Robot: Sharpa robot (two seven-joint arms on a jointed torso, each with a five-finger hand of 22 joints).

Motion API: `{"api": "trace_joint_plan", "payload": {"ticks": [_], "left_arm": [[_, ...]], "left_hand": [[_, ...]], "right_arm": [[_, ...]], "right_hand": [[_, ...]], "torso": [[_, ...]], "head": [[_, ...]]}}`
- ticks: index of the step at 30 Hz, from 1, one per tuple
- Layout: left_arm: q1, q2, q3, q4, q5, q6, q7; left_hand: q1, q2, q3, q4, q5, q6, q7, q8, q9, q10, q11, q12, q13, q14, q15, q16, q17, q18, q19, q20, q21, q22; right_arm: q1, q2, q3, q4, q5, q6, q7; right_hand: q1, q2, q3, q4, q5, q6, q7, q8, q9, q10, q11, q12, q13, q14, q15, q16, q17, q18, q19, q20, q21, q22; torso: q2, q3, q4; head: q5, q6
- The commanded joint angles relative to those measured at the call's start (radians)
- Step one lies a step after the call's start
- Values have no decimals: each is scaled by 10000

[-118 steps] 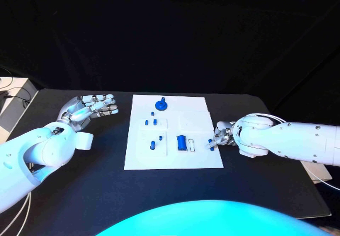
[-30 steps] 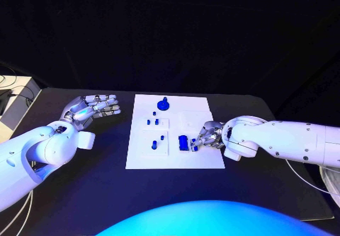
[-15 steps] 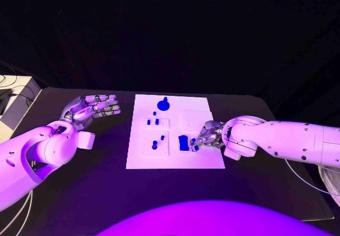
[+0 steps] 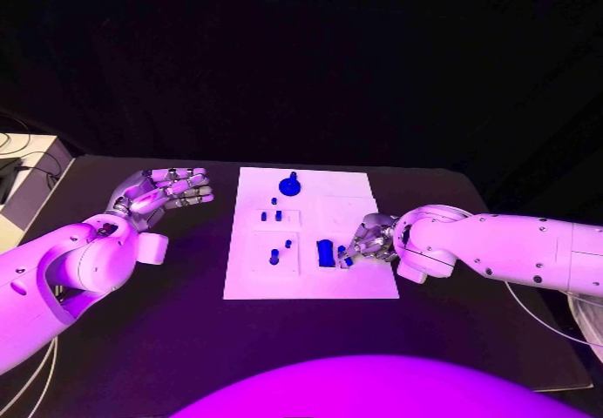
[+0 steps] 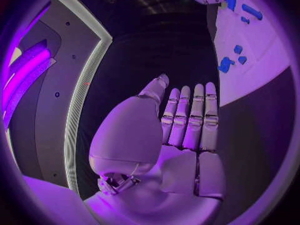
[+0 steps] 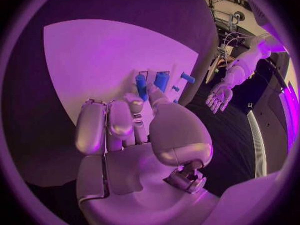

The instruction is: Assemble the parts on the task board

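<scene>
Blue part (image 4: 341,257) is pinched in your right hand (image 4: 372,245) so it can seat beside the block (image 4: 326,252) on the task board (image 4: 339,187). Left hand (image 4: 161,193) hangs off-board, fingers apart, holding nothing, so it doesn't get in the way

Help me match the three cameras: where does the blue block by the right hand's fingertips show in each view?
Head view: blue block mid-board, just left of the right hand.
Left wrist view: block near the far hand.
Right wrist view: block past the fingertips.
Shared landmark: the white task board.
</scene>
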Motion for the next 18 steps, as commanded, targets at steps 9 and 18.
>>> {"api": "trace_joint_plan", "payload": {"ticks": [9,18], "left_arm": [[-6,-12,6,36,35,156,51],[-6,-21,6,40,35,155,50]], "left_hand": [[71,27,-17,45,31,3,64,-3,-12,-14,24,-15,-12,-6,12,24,-3,-108,41,40,21,-14],[71,27,-17,45,31,3,64,-3,-12,-14,24,-15,-12,-6,12,24,-3,-108,41,40,21,-14]], "right_arm": [[-44,-22,-10,125,-83,46,70],[-48,-37,-10,111,-84,-22,55]], "right_hand": [[34,-21,-455,187,-34,47,49,-40,-20,-25,27,55,-21,12,53,-44,0,-76,780,35,-20,1743],[-106,6,-556,338,-47,65,50,-26,-12,-8,30,81,-10,16,51,-24,17,-81,785,35,23,1753]], "torso": [[-1,-9,4],[2,-5,5]], "head": [[-3,1],[-18,1]]}}
